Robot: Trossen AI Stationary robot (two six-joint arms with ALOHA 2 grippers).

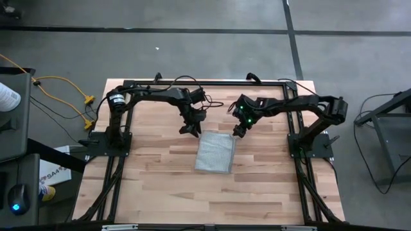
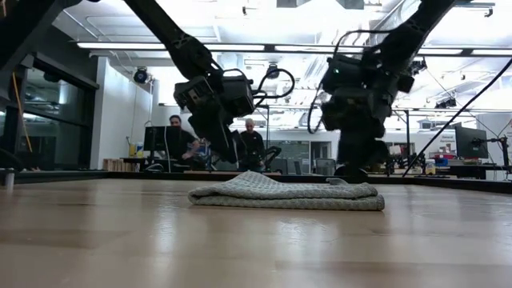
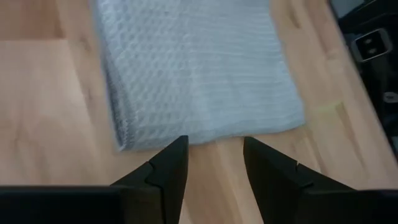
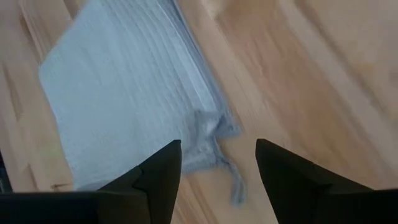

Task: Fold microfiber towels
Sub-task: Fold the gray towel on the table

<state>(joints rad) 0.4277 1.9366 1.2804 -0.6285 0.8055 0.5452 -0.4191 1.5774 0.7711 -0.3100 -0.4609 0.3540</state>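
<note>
The light grey-blue microfiber towel (image 1: 215,152) lies folded flat on the wooden table (image 1: 160,186), in several layers as the low view (image 2: 286,194) shows. My left gripper (image 1: 188,130) hangs open just above the table beside the towel's far left corner; in its wrist view (image 3: 214,163) the towel's edge (image 3: 199,134) lies just ahead of the fingertips. My right gripper (image 1: 238,131) hangs open over the towel's far right corner (image 4: 217,146), where a small tag or loose corner sticks out.
The arms' black frame (image 1: 205,83) runs along the table's far edge and down both sides. Bare wood lies all around the towel. People sit in the room beyond the table (image 2: 180,136).
</note>
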